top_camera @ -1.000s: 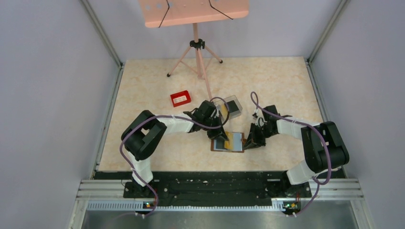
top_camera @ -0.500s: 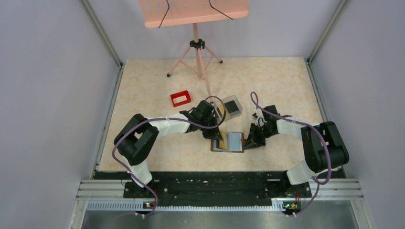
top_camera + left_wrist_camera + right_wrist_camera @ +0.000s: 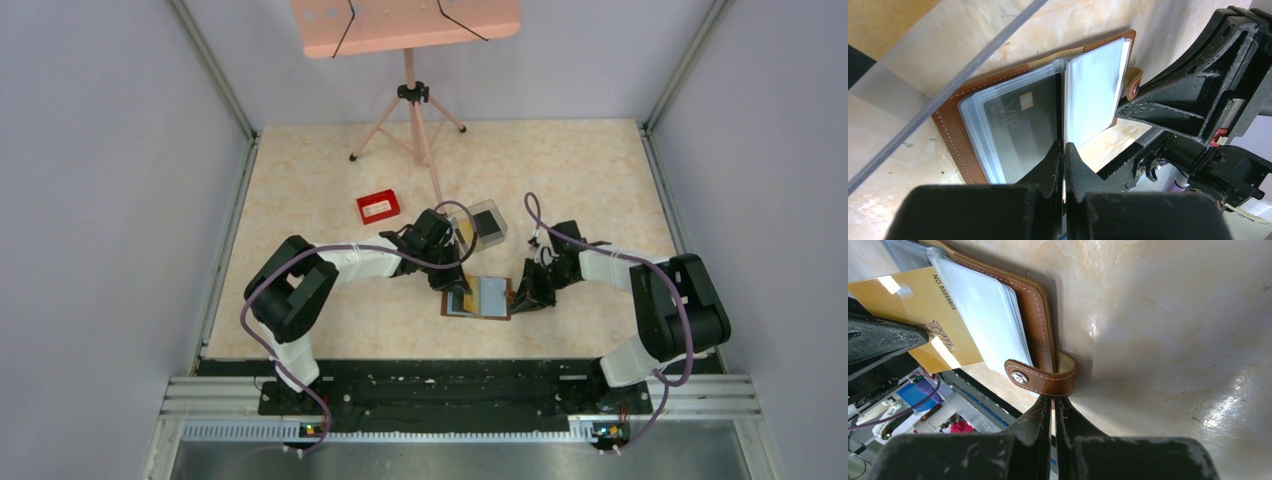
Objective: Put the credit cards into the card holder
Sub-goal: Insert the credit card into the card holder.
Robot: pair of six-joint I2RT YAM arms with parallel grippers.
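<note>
The brown leather card holder (image 3: 495, 296) lies open on the table between both arms, its clear sleeves fanned out (image 3: 1093, 90). A black card (image 3: 1018, 125) sits in the left sleeve. My left gripper (image 3: 1064, 145) is shut on a tan-yellow credit card (image 3: 918, 305), which stands edge-up over the fold between the sleeves. My right gripper (image 3: 1053, 402) is shut on the holder's snap strap (image 3: 1040, 379) at its right edge. In the top view the left gripper (image 3: 458, 285) is at the holder's left half and the right gripper (image 3: 528, 292) at its right edge.
A clear plastic box (image 3: 484, 222) with something dark inside stands just behind the holder. A small red tray (image 3: 378, 207) lies at the back left. A pink tripod stand (image 3: 411, 120) rises at the back, its leg reaching toward the box.
The tan-yellow card, already tilted up by the fold a second ago, has moved slightly left. The left arm shifted slightly. The right arm has stayed still.
</note>
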